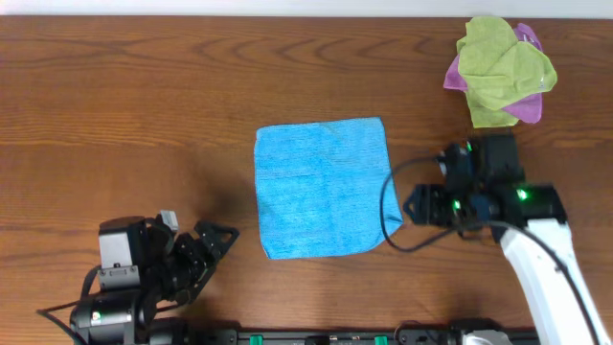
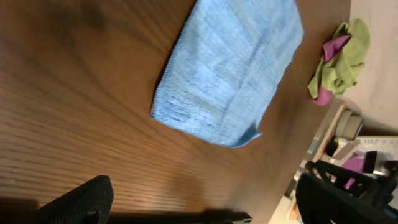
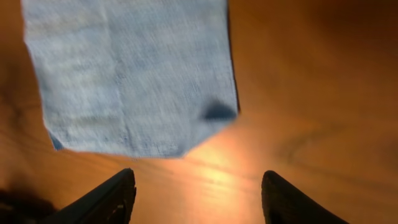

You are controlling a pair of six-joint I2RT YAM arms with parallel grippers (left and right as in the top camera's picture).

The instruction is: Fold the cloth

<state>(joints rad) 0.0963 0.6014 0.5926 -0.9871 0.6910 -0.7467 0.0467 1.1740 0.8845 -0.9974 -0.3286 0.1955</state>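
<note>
The sky-blue cloth (image 1: pixel 322 188) lies flat and spread out in the middle of the wooden table; it also shows in the left wrist view (image 2: pixel 227 68) and the right wrist view (image 3: pixel 134 78). My right gripper (image 1: pixel 412 204) is open and empty, just right of the cloth's near right corner, with its fingers (image 3: pixel 198 198) apart over bare wood. My left gripper (image 1: pixel 215 244) is open and empty at the front left, left of the cloth's near left corner; its fingers (image 2: pixel 205 202) are wide apart.
A lime-green cloth (image 1: pixel 502 69) lies crumpled on a purple-pink cloth (image 1: pixel 525 105) at the far right corner of the table; both show in the left wrist view (image 2: pixel 339 62). A black cable (image 1: pixel 388 206) loops by the cloth's right edge.
</note>
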